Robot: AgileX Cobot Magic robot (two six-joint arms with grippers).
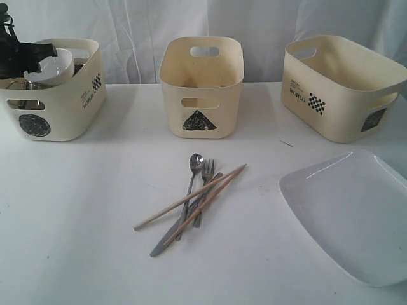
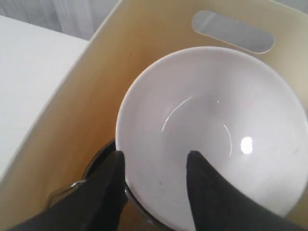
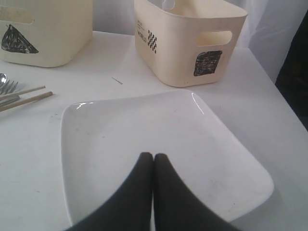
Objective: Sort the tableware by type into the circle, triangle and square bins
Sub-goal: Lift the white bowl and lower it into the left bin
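Bowl (image 2: 211, 120), white, sits tilted inside circle bin (image 1: 60, 111). Left tool (image 2: 155, 155): fingers apart, straddling bowl rim, not clamped. Right tool (image 3: 153, 156): fingers pressed together above plate (image 3: 120, 130) on worktop (image 1: 76, 210). Chopsticks (image 1: 159, 214) cross spoon (image 1: 196, 162), fork (image 1: 208, 168), knife (image 1: 162, 244) mid-worktop.

Bright, even light, seemingly from overhead. The bench (image 1: 82, 210) washes out near white in my exterior view. Soft, pale shadows sit at the feet of the tubs (image 1: 201, 86) and under the cutlery (image 1: 191, 197). Small glare spots on the white bowl (image 2: 211, 130), thin highlight along the plate (image 3: 159, 139) rim. Left tool (image 2: 155, 156) and right tool (image 3: 153, 156) are dark, blurred shapes, too close for focus. Slight grain throughout.
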